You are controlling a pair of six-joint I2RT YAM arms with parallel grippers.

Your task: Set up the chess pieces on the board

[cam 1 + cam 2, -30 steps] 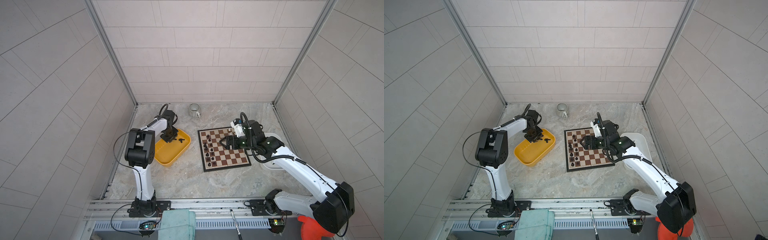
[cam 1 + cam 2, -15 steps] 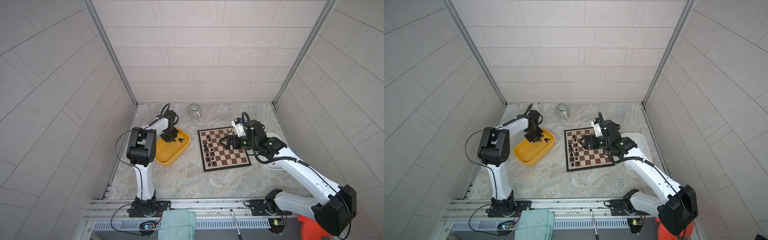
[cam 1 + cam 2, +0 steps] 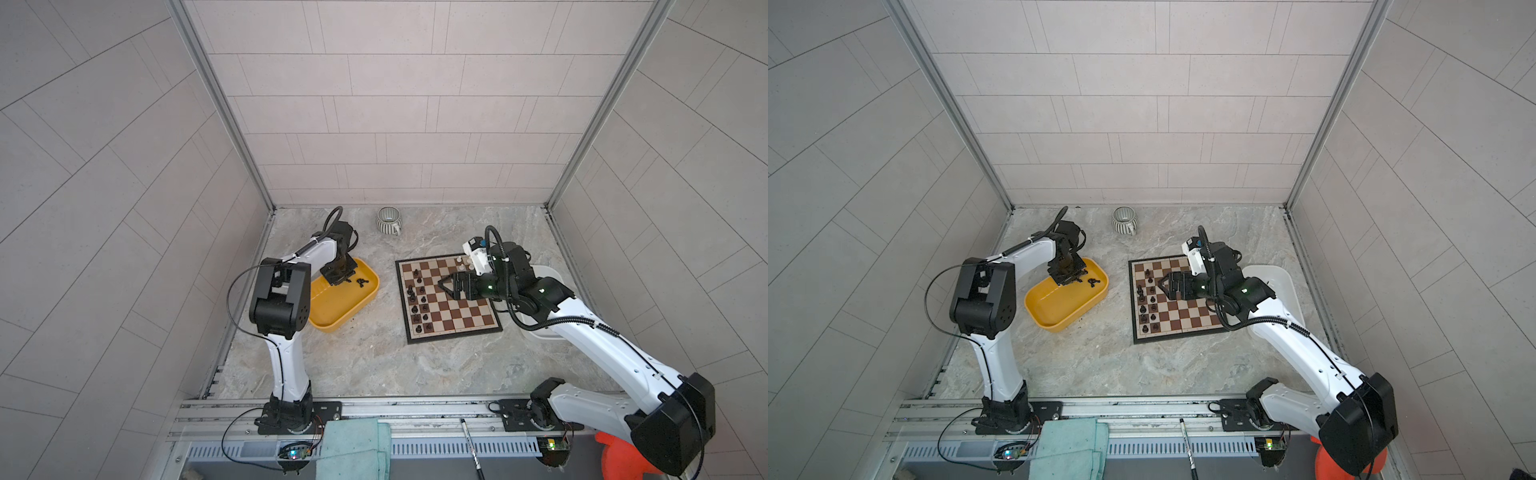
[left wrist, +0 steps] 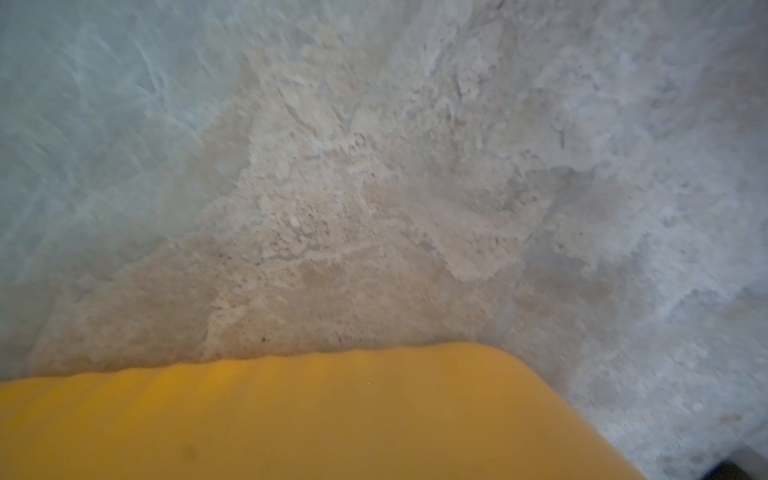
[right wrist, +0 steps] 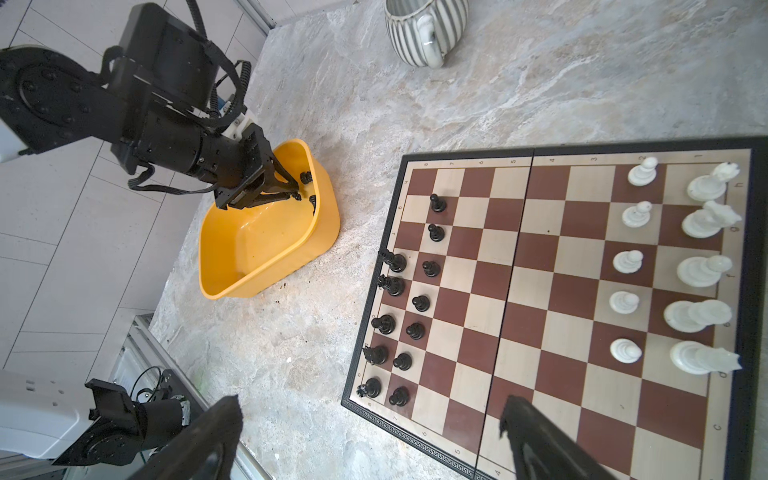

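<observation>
Chess pieces in the yellow tray lie right at the tips of the left pincer; clamped or not, I cannot tell. Right pincer gapes wide above the board.

Bare board middle between black pieces and white pieces

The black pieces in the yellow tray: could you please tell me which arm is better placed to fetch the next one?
Left. The left hand is down in the yellow tray, right beside the loose black pieces; the right hand hangs open over the board, well away from them.
</observation>
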